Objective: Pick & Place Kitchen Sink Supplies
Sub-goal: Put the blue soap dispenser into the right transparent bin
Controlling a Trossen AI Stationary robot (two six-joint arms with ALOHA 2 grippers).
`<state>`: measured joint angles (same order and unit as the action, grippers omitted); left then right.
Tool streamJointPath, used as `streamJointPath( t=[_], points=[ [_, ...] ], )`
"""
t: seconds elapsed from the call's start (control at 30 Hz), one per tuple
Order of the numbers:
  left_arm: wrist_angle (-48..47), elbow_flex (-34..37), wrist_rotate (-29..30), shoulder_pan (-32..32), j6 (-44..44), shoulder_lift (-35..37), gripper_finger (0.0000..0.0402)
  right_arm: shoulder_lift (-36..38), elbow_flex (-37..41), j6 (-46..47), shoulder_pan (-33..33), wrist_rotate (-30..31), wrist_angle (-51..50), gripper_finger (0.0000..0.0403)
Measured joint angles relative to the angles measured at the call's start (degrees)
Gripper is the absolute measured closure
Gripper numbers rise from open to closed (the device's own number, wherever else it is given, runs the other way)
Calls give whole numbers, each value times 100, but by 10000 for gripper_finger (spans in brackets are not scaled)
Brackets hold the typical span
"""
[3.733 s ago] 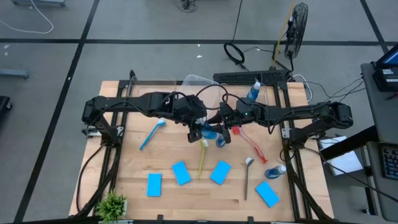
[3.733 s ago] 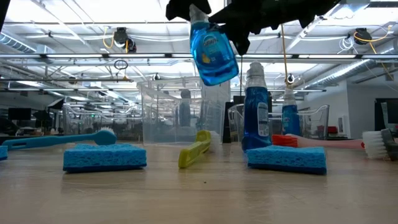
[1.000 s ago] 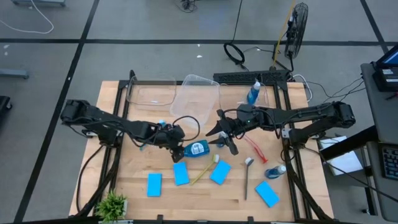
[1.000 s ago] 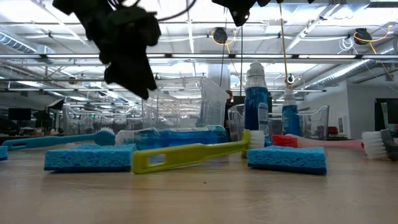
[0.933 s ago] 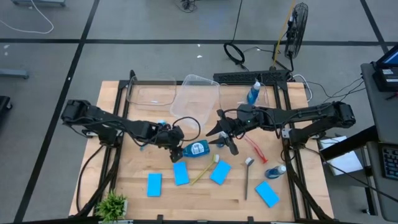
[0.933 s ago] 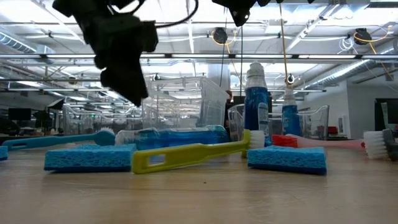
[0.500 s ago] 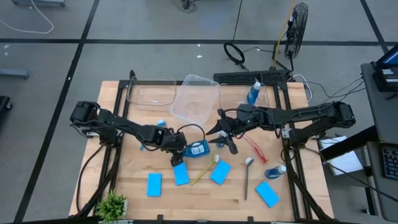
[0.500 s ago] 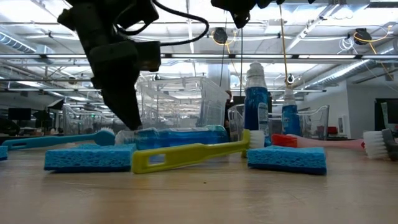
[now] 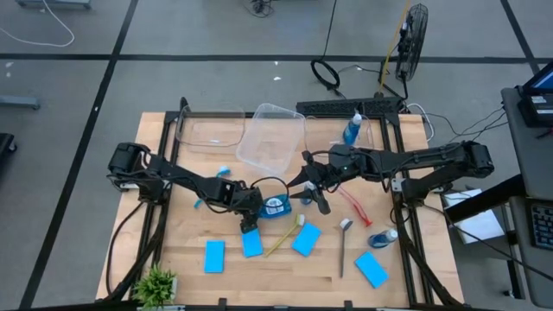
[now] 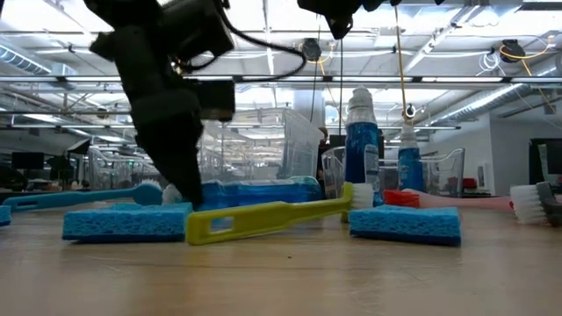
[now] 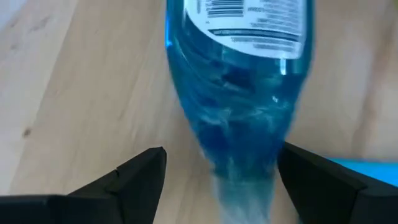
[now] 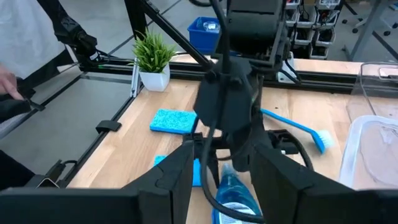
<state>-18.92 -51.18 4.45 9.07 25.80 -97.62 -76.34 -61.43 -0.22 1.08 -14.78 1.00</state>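
At the centre of the high view, the left gripper (image 9: 251, 210) stands wide open astride the neck of a bottle (image 9: 276, 206) lying flat on the table (image 9: 173, 250). The round bottle could roll or squirt out of closing fingers and nudge the yellow brush (image 9: 282, 235). The right gripper (image 9: 313, 198) hovers just right of it, part-open, holding nothing.

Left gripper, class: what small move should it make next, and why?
Probably close. The left gripper is open, its fingers on either side of the lying bottle near its neck, low at the table. The right gripper hangs nearby, holding nothing.
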Motion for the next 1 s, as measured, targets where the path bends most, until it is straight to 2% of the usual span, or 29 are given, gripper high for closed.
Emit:
streamJointPath(
  t=[0.33, 0.43, 0.7, 1.0],
  points=[
    [245, -20, 112, 1, -20, -298, 105, 0, 0, 107, 0, 21, 35, 261],
    [253, -14, 140, -7, -17, -285, 138, 0, 0, 109, 0, 140, 7, 261],
    [250, -11, 84, -14, 175, -289, 262, 0, 0, 126, 0, 151, 47, 261],
    [249, -7, -42, -10, 476, -267, 264, 0, 0, 128, 0, 148, 45, 261]
  ],
)
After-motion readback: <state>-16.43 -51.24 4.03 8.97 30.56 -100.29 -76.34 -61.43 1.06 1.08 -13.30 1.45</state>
